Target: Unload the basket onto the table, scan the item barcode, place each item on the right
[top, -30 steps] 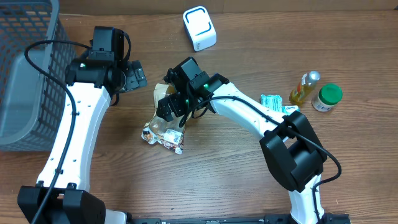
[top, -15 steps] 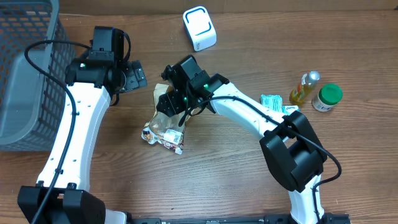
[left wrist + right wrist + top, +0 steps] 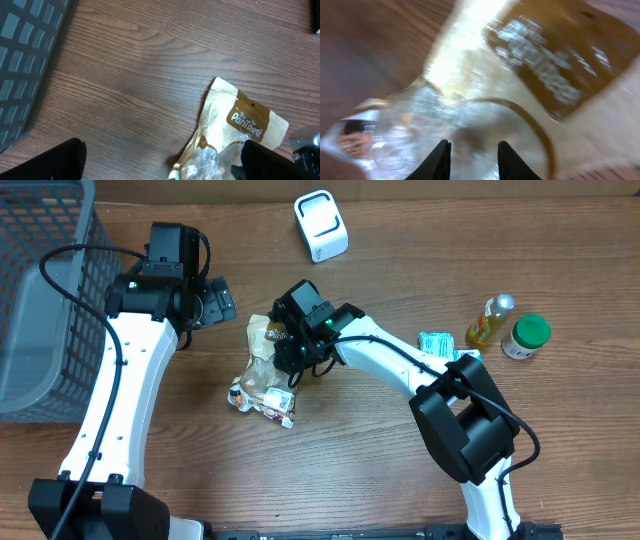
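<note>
Snack bag (image 3: 262, 375) is lying crumpled mid-table, its long axis running toward and away from the robot. It is sitting directly under the right gripper (image 3: 287, 352), whose jaws are standing narrow against the clear window; whether they are truly gripping cannot be told. Left gripper (image 3: 216, 303) is hanging spread wide and empty near the bag's far end. Scanner (image 3: 321, 225) is waiting beyond, well apart.

The site presented as a mock shop checkout in a robotics lab: a wooden table (image 3: 560, 480) bore a white scanner (image 3: 320, 225), grey basket (image 3: 40, 300), snack pouch (image 3: 262, 383), bottle (image 3: 490, 320) and green-lidded jar (image 3: 525, 336), attended by two robot arms (image 3: 120, 380).
</note>
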